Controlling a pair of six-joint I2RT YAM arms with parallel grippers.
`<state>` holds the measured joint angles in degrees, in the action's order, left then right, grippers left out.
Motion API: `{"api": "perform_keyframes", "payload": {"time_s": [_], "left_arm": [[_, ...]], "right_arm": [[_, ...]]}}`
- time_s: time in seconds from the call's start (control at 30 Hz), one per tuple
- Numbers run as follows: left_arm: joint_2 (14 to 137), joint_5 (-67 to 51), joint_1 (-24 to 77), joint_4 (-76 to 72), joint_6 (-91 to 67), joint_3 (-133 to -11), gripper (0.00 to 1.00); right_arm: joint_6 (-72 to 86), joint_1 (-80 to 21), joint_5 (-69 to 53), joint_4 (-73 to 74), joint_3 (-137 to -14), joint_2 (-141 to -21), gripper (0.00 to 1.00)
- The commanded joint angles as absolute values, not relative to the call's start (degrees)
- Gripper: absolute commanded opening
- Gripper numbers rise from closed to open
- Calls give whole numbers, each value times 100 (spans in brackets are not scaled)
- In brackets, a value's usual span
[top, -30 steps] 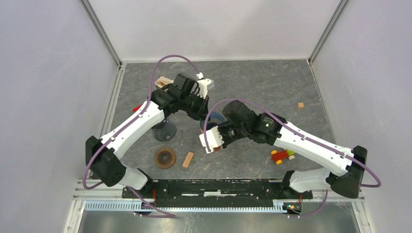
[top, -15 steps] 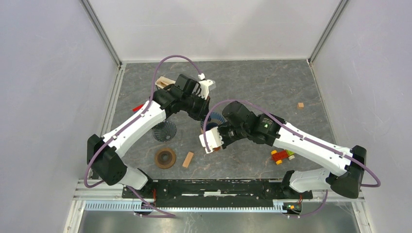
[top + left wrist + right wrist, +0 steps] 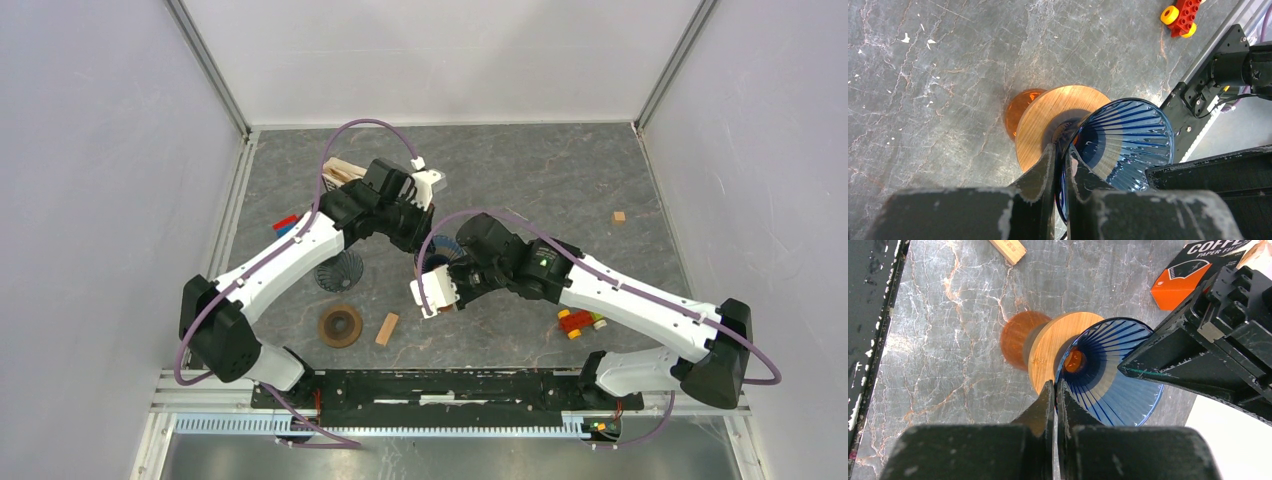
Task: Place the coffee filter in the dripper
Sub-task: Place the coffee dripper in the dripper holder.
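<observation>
Overhead, both arms (image 3: 290, 250) (image 3: 620, 295) bend inward; left hand (image 3: 1060, 150) pinches dripper (image 3: 1128, 135) rim, right hand (image 3: 1055, 385) pressed together.

One camera looks down from behind; both wrist cameras closely share the dripper (image 3: 1128, 135).

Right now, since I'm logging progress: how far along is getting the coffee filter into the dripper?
Done: nothing of the placing itself. The blue dripper shows bare ribs, with no filter inside. In hand: the left gripper pinches its rim, and the right gripper is shut at another part of the rim. Left: probably fetch a filter from the orange filter box and seat it in the cone.
</observation>
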<state>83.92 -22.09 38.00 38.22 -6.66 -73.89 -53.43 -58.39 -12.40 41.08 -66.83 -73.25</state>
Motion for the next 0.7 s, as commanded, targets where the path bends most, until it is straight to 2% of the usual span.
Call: {"api": "perform_keyframes", "payload": {"time_s": [0.0,0.67], "left_arm": [[8324,-2172,3884,3555,-547,-7311,2],[8250,-2105,3930,3260,-431,-6715,2]], "right_arm": [[-5159,-5832,-1317,4096,-6506,-7425,0],[-5097,-5826,-1341,4109,-6365,-7703,0]]}}
